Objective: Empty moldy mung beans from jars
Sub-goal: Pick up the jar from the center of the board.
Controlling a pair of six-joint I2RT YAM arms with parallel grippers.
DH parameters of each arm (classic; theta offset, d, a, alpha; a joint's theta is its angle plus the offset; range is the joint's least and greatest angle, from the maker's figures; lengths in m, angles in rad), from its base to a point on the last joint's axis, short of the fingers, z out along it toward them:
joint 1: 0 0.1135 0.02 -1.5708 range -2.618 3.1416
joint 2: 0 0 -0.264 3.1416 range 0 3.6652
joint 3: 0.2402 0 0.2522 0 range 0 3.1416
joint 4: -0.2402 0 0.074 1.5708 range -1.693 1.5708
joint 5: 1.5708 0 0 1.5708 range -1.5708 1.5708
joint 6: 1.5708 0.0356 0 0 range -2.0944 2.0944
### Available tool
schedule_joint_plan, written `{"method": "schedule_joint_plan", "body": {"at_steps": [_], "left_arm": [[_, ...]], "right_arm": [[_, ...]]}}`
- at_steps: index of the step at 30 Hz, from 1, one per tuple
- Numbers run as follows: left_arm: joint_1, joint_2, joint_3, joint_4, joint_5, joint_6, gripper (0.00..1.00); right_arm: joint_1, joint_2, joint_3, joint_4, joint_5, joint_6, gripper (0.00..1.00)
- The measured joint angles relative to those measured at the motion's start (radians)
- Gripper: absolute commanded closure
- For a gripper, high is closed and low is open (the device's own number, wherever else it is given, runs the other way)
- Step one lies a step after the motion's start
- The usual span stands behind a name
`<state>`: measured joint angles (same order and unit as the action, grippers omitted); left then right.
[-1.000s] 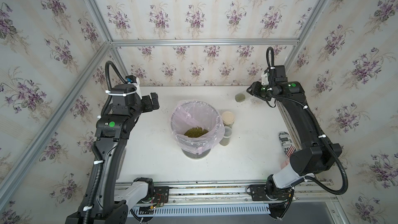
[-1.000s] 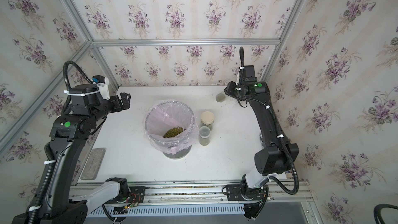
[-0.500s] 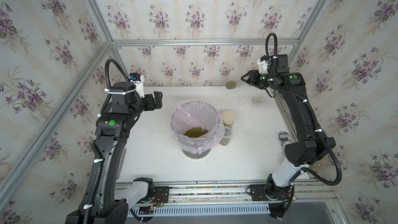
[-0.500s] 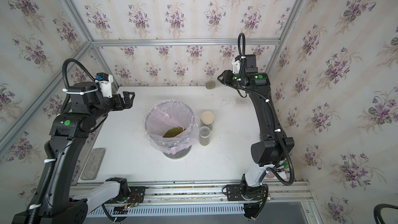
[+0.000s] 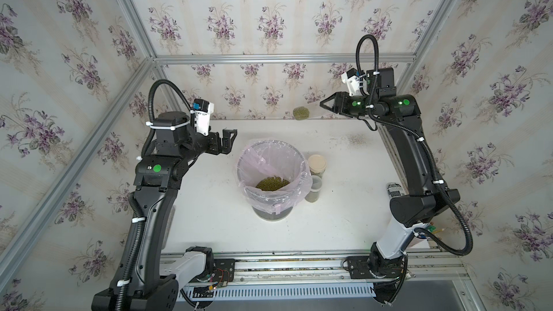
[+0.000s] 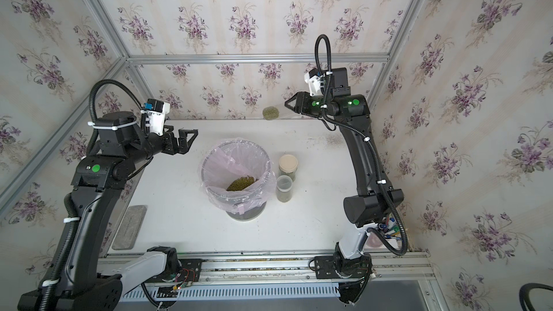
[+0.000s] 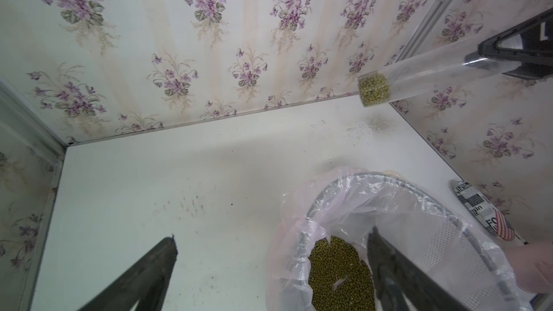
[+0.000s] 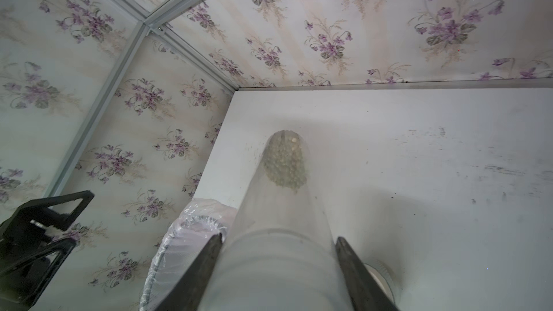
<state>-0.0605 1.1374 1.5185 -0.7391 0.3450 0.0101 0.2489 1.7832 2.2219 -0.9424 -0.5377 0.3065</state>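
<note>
right fingers [image 8: 206,264] are pinched on the tall clear jar [image 5: 312,111], gripped near one end; jar is held almost level in the air, far end dipped slightly, with a small plug of mung beans [image 7: 374,89] packed at that far end. Whether a lid is fitted can't be told. Jar is located well apart from the bin [image 5: 260,160], beyond it toward the back wall [image 5: 239,91] on the right arm's side, not over the rim. left fingers [image 6: 187,136] are spread wide with nothing between them, held in the air near the bin on the left arm's side, tips pointed toward it. A heap of beans [image 5: 272,183] is seen at the bottom of the bin's pink liner [image 5: 299,197]. Two more jars are stood on the bench [image 5: 209,219] just beside the bin, right arm's side: tan-lidded jar [image 5: 317,163] further back, lidless jar [image 5: 314,188] nearer the front, greenish layer seen at its bottom. Printed can [image 5: 395,189] is located well apart from the bin, by the right arm
</note>
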Motion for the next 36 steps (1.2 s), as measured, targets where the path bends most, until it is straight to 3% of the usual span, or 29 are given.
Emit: {"method": "schedule_joint_plan", "body": {"at_steps": [12, 22, 30, 36], "left_arm": [[-0.073, 0.063, 0.087, 0.006, 0.155, 0.014, 0.00], [-0.148, 0.090, 0.192, -0.054, 0.240, 0.131, 0.01], [-0.282, 0.038, 0.101, -0.076, 0.131, 0.385, 0.01], [-0.305, 0.043, 0.078, -0.084, 0.025, 0.507, 0.00]], "right_arm": [[0.011, 0.026, 0.090, 0.036, -0.170, -0.026, 0.56], [0.066, -0.021, 0.053, 0.051, -0.237, -0.029, 0.57], [0.129, -0.096, -0.025, 0.068, -0.236, -0.026, 0.58], [0.178, -0.120, -0.067, 0.049, -0.188, -0.029, 0.58]]}}
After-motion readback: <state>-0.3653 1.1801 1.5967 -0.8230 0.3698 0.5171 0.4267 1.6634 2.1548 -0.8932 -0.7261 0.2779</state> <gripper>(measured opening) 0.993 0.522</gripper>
